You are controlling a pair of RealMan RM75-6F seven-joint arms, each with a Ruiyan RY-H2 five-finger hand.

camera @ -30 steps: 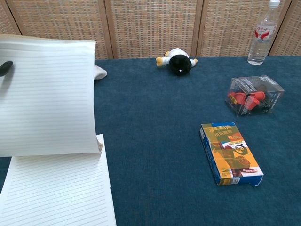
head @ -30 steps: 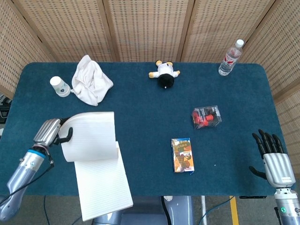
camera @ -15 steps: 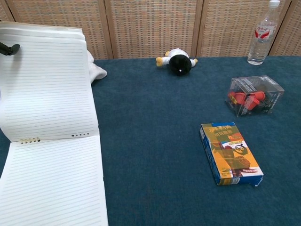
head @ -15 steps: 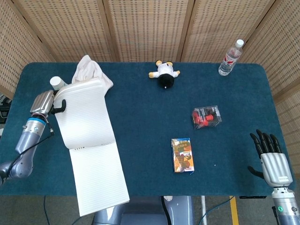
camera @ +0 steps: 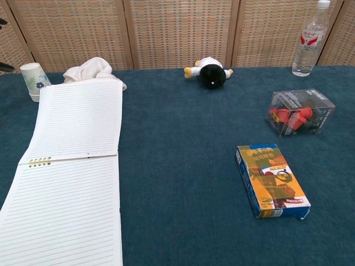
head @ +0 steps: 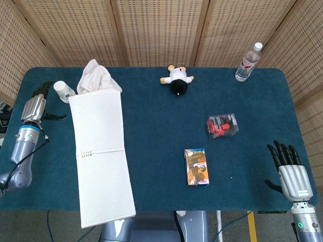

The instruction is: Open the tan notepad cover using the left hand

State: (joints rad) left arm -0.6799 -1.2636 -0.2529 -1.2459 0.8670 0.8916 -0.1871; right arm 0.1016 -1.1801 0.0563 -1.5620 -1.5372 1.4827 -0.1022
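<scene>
Notepad lying open flat, left hand just beside, empty

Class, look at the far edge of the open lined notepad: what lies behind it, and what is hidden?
Behind the open lined notepad lies a crumpled white cloth, beside a small white paper cup. The flipped-back page covers the cloth's near edge, so how far it reaches underneath cannot be seen.

**Table layout**

Notepad lies open at my left, flipped leaf reaching back to the cloth. Cup just left of the cloth. Toy back centre, bottle back right. Clear box right; carton nearer me.
</scene>
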